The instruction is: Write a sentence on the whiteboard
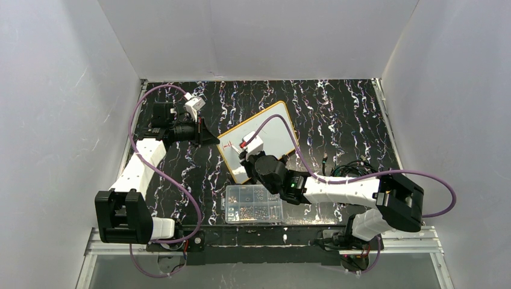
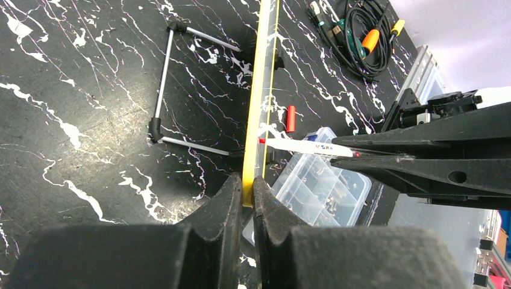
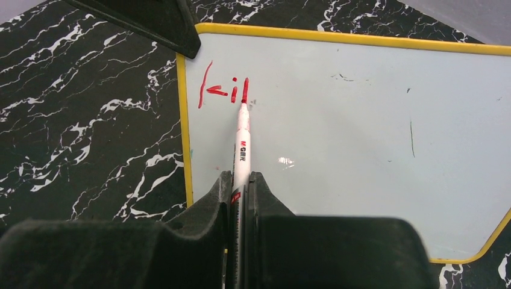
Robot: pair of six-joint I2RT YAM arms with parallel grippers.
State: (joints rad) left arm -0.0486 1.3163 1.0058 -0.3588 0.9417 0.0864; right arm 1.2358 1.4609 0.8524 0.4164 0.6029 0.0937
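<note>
The whiteboard (image 1: 271, 133) with its yellow rim is held up, tilted, over mid table. My left gripper (image 1: 214, 139) is shut on its left edge; the left wrist view shows the rim (image 2: 256, 108) edge-on between my fingers (image 2: 247, 192). My right gripper (image 3: 240, 180) is shut on a white marker (image 3: 242, 138), whose red tip touches the board (image 3: 361, 132). The sentence (image 3: 223, 91) reads only "ki" plus one more red stroke, near the board's upper left corner. The marker (image 2: 307, 146) also shows in the left wrist view.
A clear plastic compartment box (image 1: 253, 203) sits just in front of the board, near my right arm. A bundle of black cables (image 1: 349, 167) lies to the right. A red marker cap (image 2: 291, 118) and a thin metal stand frame (image 2: 159, 90) lie beside the board.
</note>
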